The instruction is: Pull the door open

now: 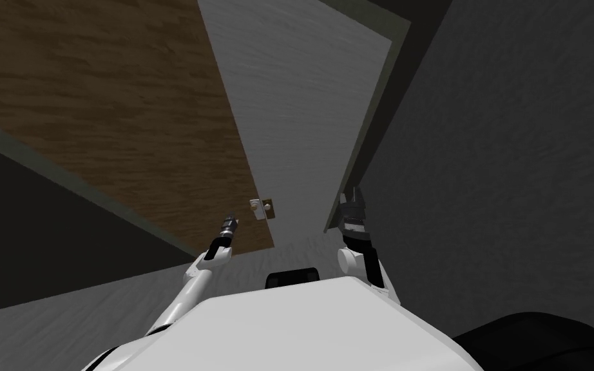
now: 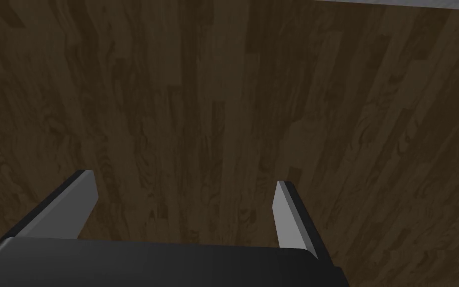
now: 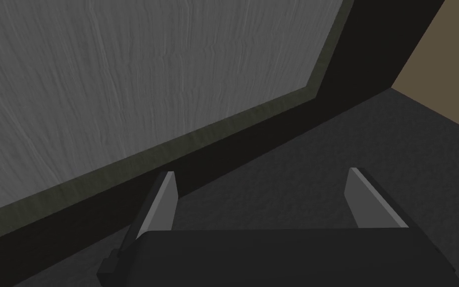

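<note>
While the big brown wood-grain door [image 1: 109,109] looms front-left and the right gripper [image 1: 352,198] idles spread-fingered, the left gripper [image 1: 230,224], fingers apart and empty, hovers beside the small pale door handle [image 1: 261,209], so I reckon it's the reach step and next it's gotta pinch that.

Head overhead, left wrist facing door [image 1: 128,116]

Everything looks pretty dim and flatly lit. In the head view, the brown wood-grain door [image 1: 115,116] and the pale grey surface [image 1: 302,96] beside it get the most light, while the wall [image 1: 515,161] on the right sits in heavy shade. The wide lens tilts the whole scene and splays edges toward the corners. Up close in the left wrist view, that same wood goes much murkier, nearly black-brown.
</note>
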Controlling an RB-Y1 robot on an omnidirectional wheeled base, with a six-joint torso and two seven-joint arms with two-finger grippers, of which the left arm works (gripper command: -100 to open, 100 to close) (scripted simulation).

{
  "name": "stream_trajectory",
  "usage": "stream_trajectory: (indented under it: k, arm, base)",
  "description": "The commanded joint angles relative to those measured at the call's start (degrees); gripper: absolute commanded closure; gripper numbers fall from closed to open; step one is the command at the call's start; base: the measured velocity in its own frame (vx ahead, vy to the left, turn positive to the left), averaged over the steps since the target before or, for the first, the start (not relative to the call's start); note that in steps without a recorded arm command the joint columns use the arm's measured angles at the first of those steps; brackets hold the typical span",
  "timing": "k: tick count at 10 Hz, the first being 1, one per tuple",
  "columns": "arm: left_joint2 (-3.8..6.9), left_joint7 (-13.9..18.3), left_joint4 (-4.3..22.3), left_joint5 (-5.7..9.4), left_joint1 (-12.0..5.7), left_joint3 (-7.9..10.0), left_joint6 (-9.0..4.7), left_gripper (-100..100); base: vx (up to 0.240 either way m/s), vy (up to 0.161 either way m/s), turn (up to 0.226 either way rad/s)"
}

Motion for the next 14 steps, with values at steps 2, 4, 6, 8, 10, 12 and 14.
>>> stream_trajectory:
  k: [2,4,6,8,10,12,14]
  arm:
    - [-1.58,0.2,-0.2,-0.33,-1.59,-1.82,-0.81,-100]
    - [-1.73,0.1,-0.5,-0.36,-1.82,-1.91,-0.48,-100]
    - [-1.73,0.1,-0.5,-0.36,-1.82,-1.91,-0.48,100]
    - [-1.73,0.1,-0.5,-0.36,-1.82,-1.91,-0.48,100]
    - [-1.73,0.1,-0.5,-0.36,-1.82,-1.91,-0.48,100]
    - [-0.57,0.1,0.0,-0.18,-0.63,-0.99,-0.29,100]
    - [-0.51,0.4,-1.2,-0.17,-0.1,-1.27,0.44,-100]
  base:
    - [0.194,-0.097,-0.178]
    - [0.106,-0.104,-0.065]
    - [-0.016,0.015,0.0]
    - [-0.018,0.014,-0.017]
    - [0.0,0.0,0.0]
    - [-0.143,0.077,0.138]
    - [-0.133,0.066,0.05]
